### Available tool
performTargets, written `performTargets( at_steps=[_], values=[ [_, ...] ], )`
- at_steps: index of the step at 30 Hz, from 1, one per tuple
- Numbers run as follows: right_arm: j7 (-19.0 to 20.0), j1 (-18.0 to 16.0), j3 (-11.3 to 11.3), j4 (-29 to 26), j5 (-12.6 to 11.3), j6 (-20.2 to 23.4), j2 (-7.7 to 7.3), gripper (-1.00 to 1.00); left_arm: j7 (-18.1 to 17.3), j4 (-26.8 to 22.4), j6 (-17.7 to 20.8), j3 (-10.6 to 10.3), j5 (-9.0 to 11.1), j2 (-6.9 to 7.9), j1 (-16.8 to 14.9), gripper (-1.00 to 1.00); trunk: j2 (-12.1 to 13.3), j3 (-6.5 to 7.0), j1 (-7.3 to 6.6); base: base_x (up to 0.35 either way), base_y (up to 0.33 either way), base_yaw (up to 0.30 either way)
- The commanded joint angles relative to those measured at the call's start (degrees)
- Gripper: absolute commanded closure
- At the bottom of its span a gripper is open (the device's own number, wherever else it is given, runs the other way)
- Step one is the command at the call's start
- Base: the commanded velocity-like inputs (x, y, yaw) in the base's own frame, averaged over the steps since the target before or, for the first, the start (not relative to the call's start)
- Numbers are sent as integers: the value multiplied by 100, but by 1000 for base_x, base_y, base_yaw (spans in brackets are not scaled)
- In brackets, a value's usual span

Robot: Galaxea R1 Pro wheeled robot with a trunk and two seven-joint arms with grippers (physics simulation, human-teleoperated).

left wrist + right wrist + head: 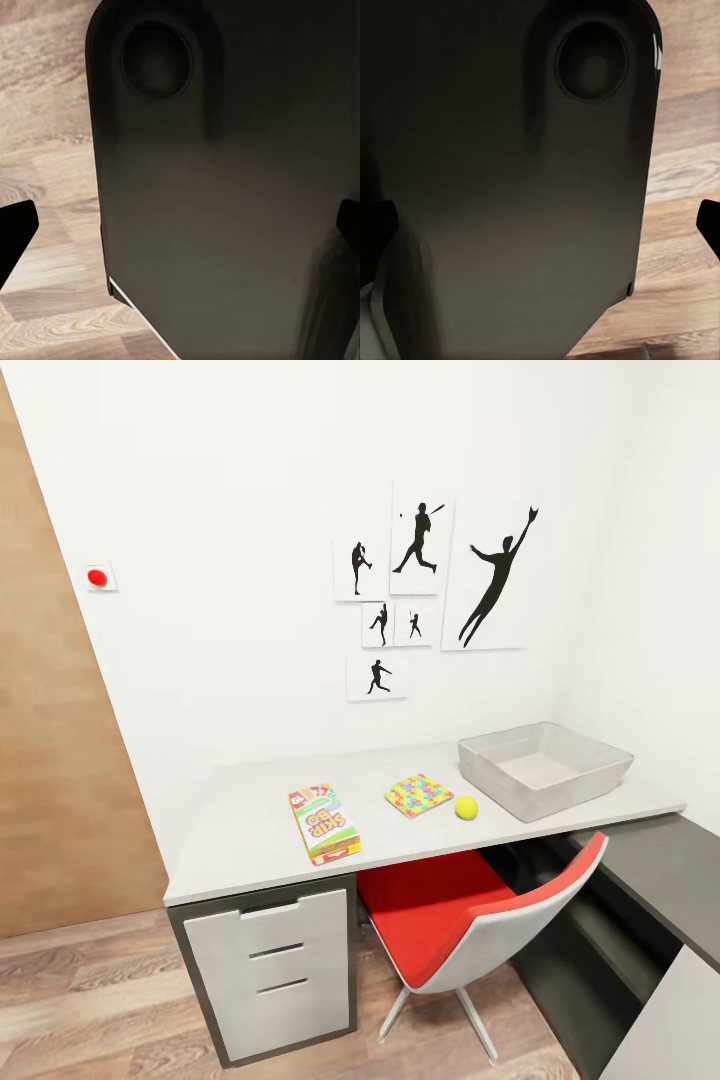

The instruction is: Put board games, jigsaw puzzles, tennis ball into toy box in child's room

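Note:
In the head view the table (240, 830) stands against the white wall. On it lies a green-white-red "Skip-Bo" board game (324, 823) near the front edge. Right of it sits a square multicoloured jigsaw puzzle (418, 795), with the yellow-green tennis ball (466, 807) beside it. The light grey toy box (590, 780) stands at the table's right end, and what shows of its inside is bare. My left gripper (184, 236) and right gripper (544, 229) are both open, holding nothing, each facing a dark robot panel above the wood floor. The bed is out of view.
A red-and-white swivel chair (470, 925) is tucked under the table's right half. White drawers (275, 970) fill its left end. A lower dark grey side section (665, 880) runs off at the right. A wooden panel (50, 760) stands at the left. Sports-silhouette pictures (430, 590) hang above.

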Motion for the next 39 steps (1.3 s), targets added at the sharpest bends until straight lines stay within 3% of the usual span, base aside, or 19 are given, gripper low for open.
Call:
performTargets(
  at_steps=[1,15,39],
  values=[
    [-2,-1,3,-2,3,-1,5,-100,-1,0,-2,14,4,-4,-1,-100,-2,-4,0,0,0,-79],
    [-2,-1,-5,-2,-34,12,19,-100,-4,7,-47,36,15,-40,0,-100,-2,-4,0,0,0,-238],
    [-2,-1,-14,-2,-39,6,-1,-100,-8,-1,-183,-44,-45,25,1,-100,960,427,-527,0,0,-279]
  ],
)
